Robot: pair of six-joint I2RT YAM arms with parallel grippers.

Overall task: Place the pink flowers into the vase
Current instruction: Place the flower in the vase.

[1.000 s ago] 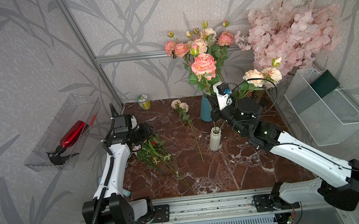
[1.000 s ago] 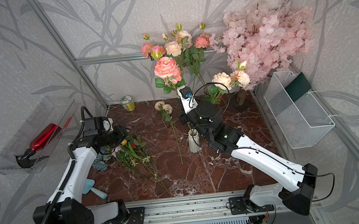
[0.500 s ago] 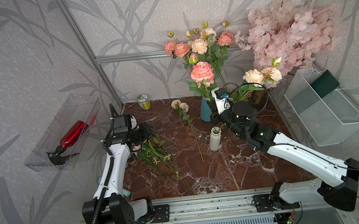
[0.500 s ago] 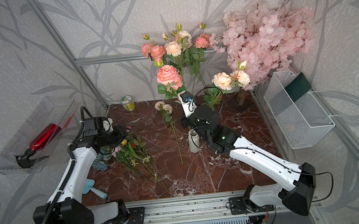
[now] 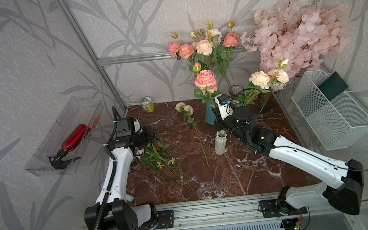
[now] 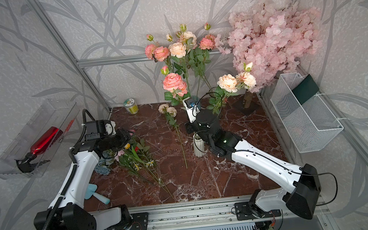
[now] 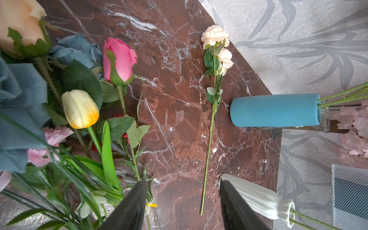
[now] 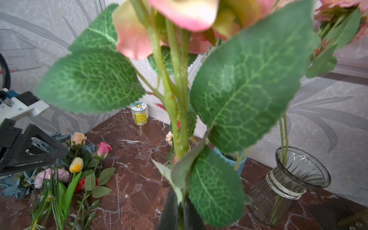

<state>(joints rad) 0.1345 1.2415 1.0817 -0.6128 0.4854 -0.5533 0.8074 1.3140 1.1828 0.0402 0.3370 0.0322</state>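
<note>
My right gripper [image 8: 180, 213] is shut on the green stem of a pink flower [image 5: 205, 81] with a salmon head, and holds it upright with its stem in the white ribbed vase [image 5: 220, 140]. In the left wrist view two green stems stick out of that vase's [image 7: 258, 199] mouth. Other pink flowers [image 5: 204, 46] stand in a blue vase [image 5: 210, 118] behind, and peach ones [image 5: 267, 78] in a glass vase [image 8: 294, 179]. One pale spray [image 5: 188, 119] lies flat on the marble top. My left gripper [image 7: 182, 199] is open and holds nothing, low beside a pile of mixed flowers [image 5: 159, 154].
A big pale-pink blossom tree [image 5: 297, 33] fills the back right corner. A white wire basket [image 5: 332, 115] hangs on the right wall, and a clear bin with a red spray bottle [image 5: 74, 137] on the left. A small jar [image 5: 147, 104] stands at the back, and a teal trowel [image 6: 96, 194] lies at the front left.
My right arm has come down and slightly left with the salmon flower, bringing its stem down to the white vase. The left arm has not moved.
</note>
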